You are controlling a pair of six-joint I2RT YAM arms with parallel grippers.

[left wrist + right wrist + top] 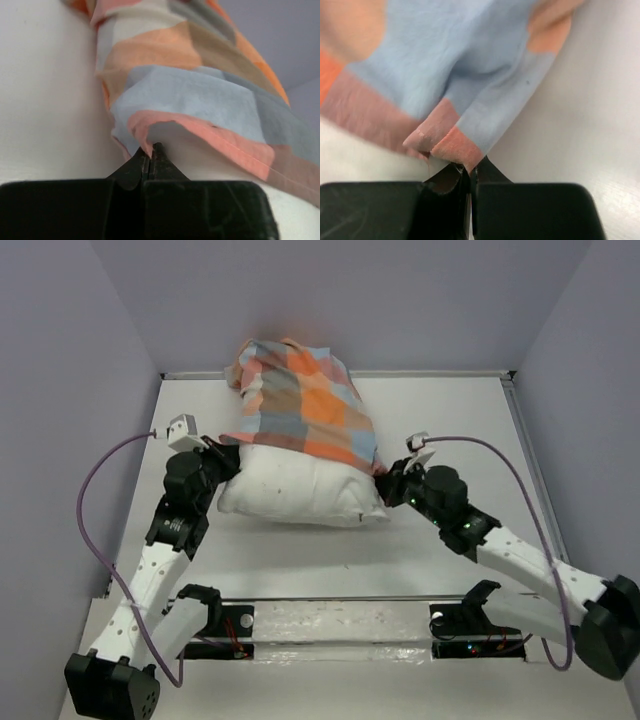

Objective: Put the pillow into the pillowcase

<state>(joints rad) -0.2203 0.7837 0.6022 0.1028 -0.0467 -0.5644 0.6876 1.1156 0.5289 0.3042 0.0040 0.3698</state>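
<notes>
White table (450,420), plump pillow (300,488) held up above it

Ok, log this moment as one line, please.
stage: pillow partly cased | pillowcase: over pillow's far part, near part bare | left pincer: shut on pillowcase hem | right pincer: shut on pillowcase hem

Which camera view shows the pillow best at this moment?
The top external view: it shows the whole bare near half of the pillow, the rest covered by the pillowcase. The left wrist view shows only a white strip below the hem; the right wrist view shows mostly fabric.
</notes>
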